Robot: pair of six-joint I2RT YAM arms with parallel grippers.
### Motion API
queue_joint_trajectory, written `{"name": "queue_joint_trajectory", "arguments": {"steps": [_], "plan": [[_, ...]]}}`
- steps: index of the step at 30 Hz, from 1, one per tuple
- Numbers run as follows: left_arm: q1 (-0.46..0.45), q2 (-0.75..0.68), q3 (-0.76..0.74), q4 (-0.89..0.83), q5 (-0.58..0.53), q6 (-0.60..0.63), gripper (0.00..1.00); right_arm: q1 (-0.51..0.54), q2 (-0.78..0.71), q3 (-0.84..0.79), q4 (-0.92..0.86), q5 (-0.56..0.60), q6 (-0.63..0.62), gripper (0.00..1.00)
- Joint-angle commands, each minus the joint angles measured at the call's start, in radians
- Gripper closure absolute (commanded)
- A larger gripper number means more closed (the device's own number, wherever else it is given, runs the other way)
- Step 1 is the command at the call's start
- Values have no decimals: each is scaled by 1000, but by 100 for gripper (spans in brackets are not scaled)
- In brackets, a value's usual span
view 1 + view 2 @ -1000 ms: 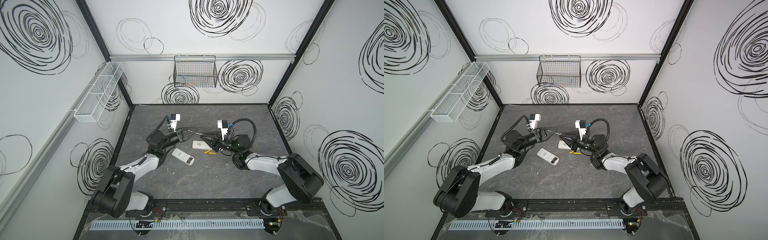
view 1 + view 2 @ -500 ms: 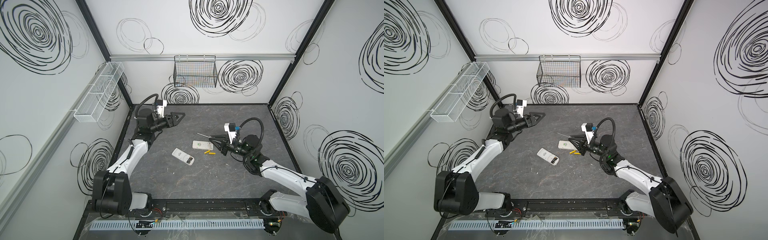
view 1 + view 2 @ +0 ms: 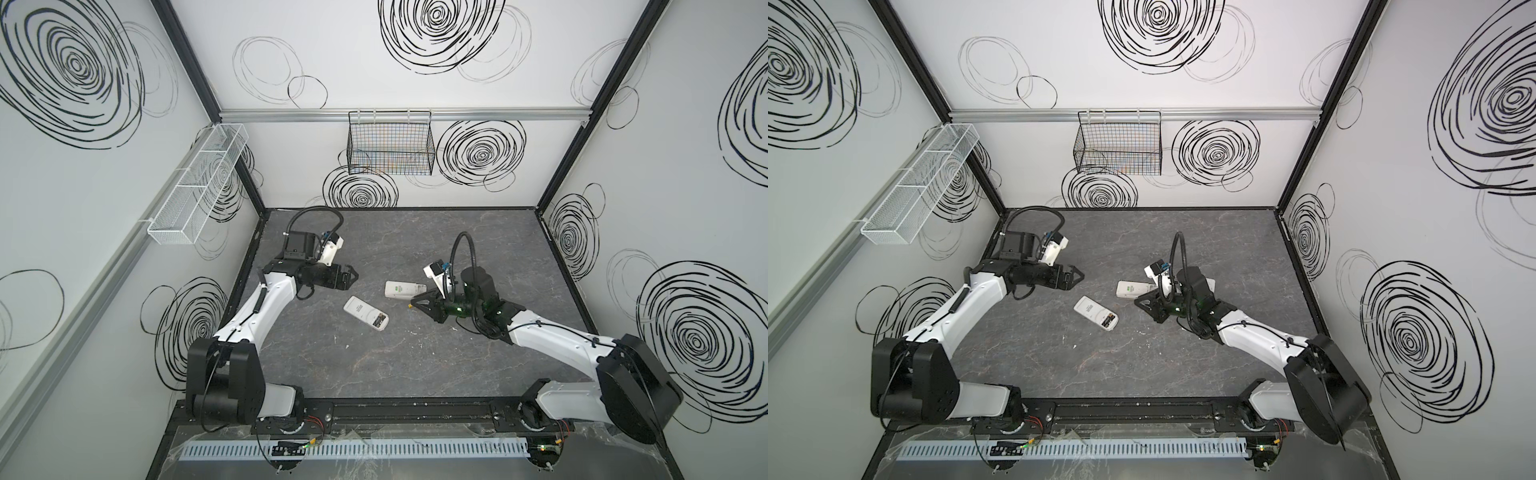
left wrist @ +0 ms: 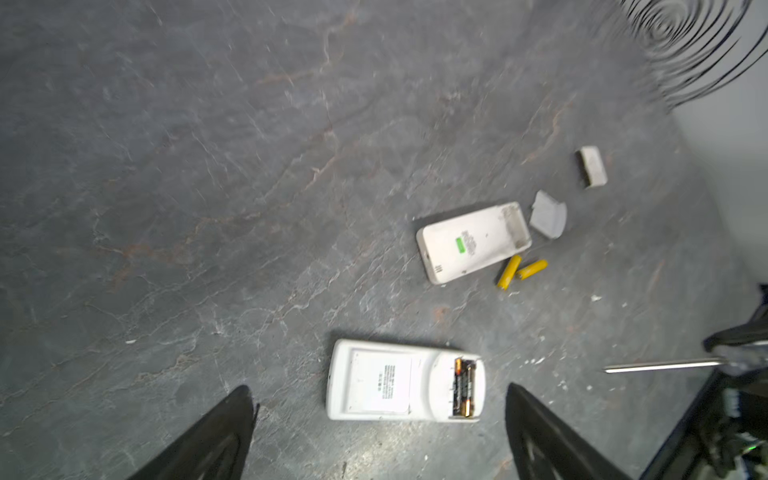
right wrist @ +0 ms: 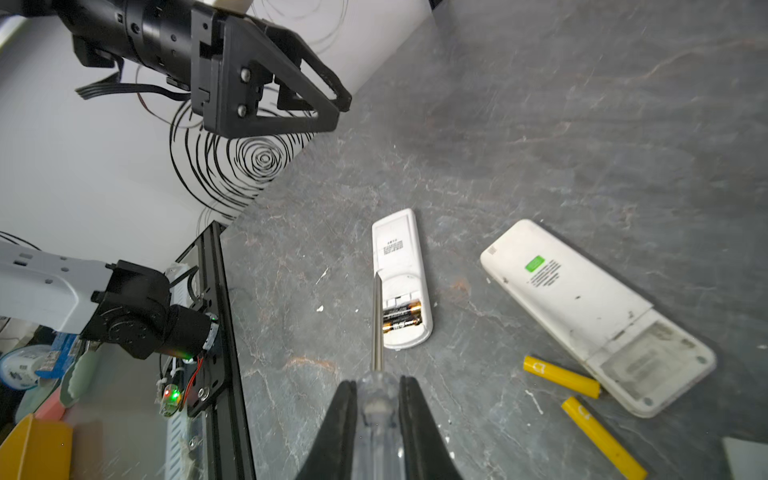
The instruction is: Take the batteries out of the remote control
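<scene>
I see left gripper [image 3: 354,279] wide open, empty; right gripper [image 5: 377,384] clamped on screwdriver [image 5: 377,324]; black batteries [image 5: 401,316] sit inside one remote [image 5: 397,257].

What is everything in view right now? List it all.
table: one, grey, cell floor
green-label remote: one, white, on table, bay empty
other remote: one, white, on table, bay uncovered
black batteries: two, black, inside other remote's bay
yellow batteries: two, yellow, loose beside green-label remote
covers: two, white, loose on table
screwdriver: one, clear handle, in right tool
wire basket: one, black, back wall
mesh tray: one, white, left wall
left tool: one, black, open, holding nothing
right tool: one, black, shut on screwdriver
</scene>
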State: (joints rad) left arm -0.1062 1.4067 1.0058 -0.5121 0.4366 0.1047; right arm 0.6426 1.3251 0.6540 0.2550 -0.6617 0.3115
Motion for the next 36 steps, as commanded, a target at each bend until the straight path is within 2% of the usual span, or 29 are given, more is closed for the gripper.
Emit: {"name": "queue_joint_trajectory", "arguments": {"steps": [1, 7, 10, 18, 26, 32, 36], "plan": [[-74, 34, -41, -43, -140, 159, 4, 38, 42, 77, -98, 14, 1, 100], [-102, 133, -26, -50, -227, 134, 4, 85, 104, 157, -224, 69, -21, 100], [-111, 164, -26, -46, -213, 125, 4, 106, 135, 164, -227, 126, -25, 100], [-147, 228, 2, -59, -219, 118, 4, 117, 242, 254, -309, 178, -9, 100], [-164, 304, 38, -78, -238, 120, 3, 118, 270, 277, -299, 258, 13, 100], [-190, 327, 40, -82, -253, 125, 0, 130, 278, 285, -315, 234, 10, 100], [-196, 340, 39, -84, -255, 135, 3, 152, 265, 278, -328, 253, -3, 100]]}}
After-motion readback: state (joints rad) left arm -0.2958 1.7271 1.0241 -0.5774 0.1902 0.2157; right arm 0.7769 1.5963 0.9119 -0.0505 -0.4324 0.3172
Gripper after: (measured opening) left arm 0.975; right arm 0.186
